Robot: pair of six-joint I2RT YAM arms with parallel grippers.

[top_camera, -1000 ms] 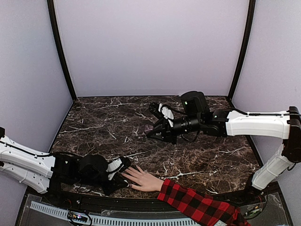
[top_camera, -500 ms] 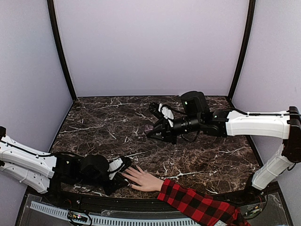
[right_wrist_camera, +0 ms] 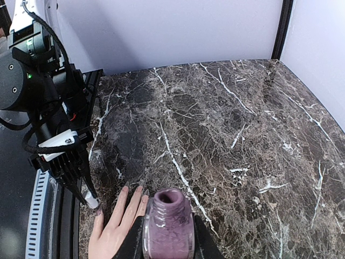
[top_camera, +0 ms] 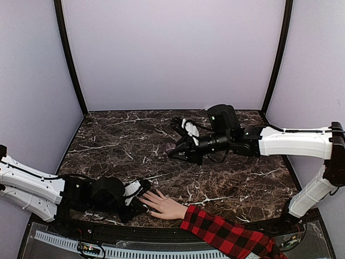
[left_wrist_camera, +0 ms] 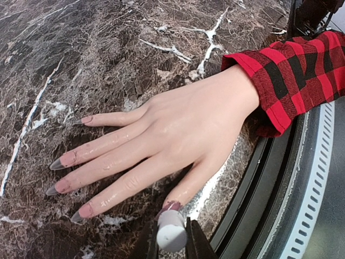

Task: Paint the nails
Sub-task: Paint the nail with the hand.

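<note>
A pale hand [top_camera: 164, 206] with a red-and-black plaid sleeve [top_camera: 226, 234] lies flat at the near table edge, fingers spread. In the left wrist view the hand [left_wrist_camera: 183, 129] shows dark-tipped nails [left_wrist_camera: 56, 163] and a purple-smeared thumb nail [left_wrist_camera: 171, 205]. My left gripper [left_wrist_camera: 171, 241] is shut on a white brush cap [left_wrist_camera: 171, 233], whose tip sits at the thumb nail. It lies low beside the hand in the top view [top_camera: 141, 195]. My right gripper [right_wrist_camera: 168, 233] is shut on an open purple polish bottle [right_wrist_camera: 168, 224], held upright above mid-table [top_camera: 170, 147].
The dark marble table [top_camera: 226, 178] ends at a black rail [left_wrist_camera: 280, 178] and a white ribbed strip [left_wrist_camera: 318, 178] just beside the hand. Lilac walls with black corner posts [top_camera: 70, 59] enclose the back and sides.
My left arm has edged slightly towards the hand. The right arm and the bottle have not moved.
</note>
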